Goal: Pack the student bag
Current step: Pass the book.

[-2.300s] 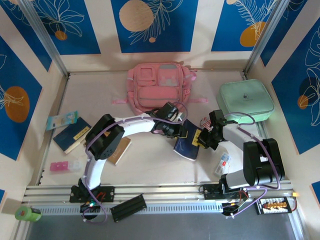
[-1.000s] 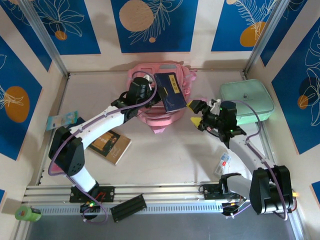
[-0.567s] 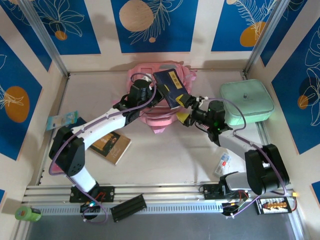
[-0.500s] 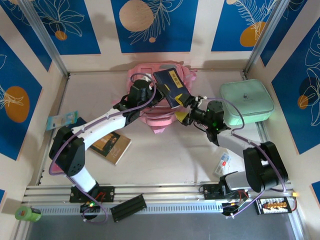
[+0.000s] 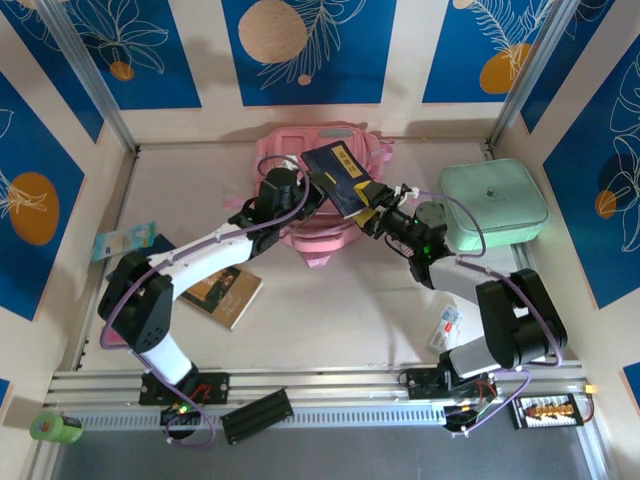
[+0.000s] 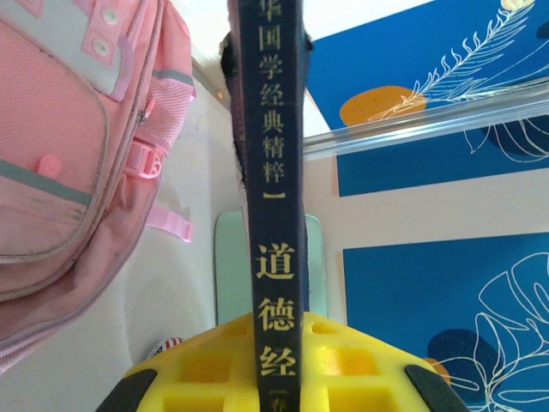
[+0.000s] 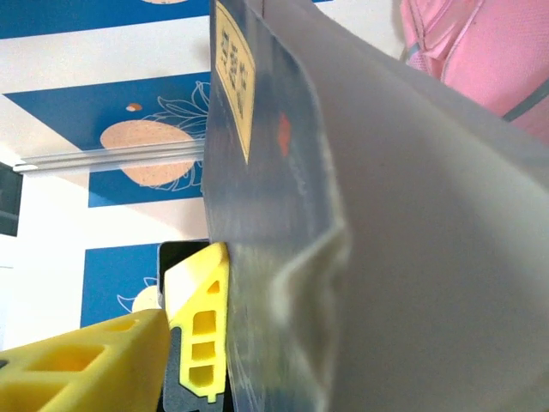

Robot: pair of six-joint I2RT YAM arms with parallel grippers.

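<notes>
The left pincer [image 6: 276,354] pinches a dark blue hardback book [image 5: 342,178] near the middle of its spine. It holds the book roughly flat over the large pink fabric backpack [image 5: 322,238] lying just below. The right pincer [image 5: 377,217] meets the book's corner, likely to steady it. That pincer is spread; whether it is closing cannot be told.

I read the student bag [image 6: 51,172] as pink woven cloth, matt, with a mesh panel and webbing straps; book [image 6: 273,172] has a dark matt spine with gold print, its cover faintly shiny; left gripper [image 6: 274,365] fingers [image 6: 202,369] are yellow moulded plastic, matt; mint case [image 5: 492,200] looks smooth; rail [image 5: 320,378] is brushed metal; table [image 5: 330,320] is matt.
</notes>
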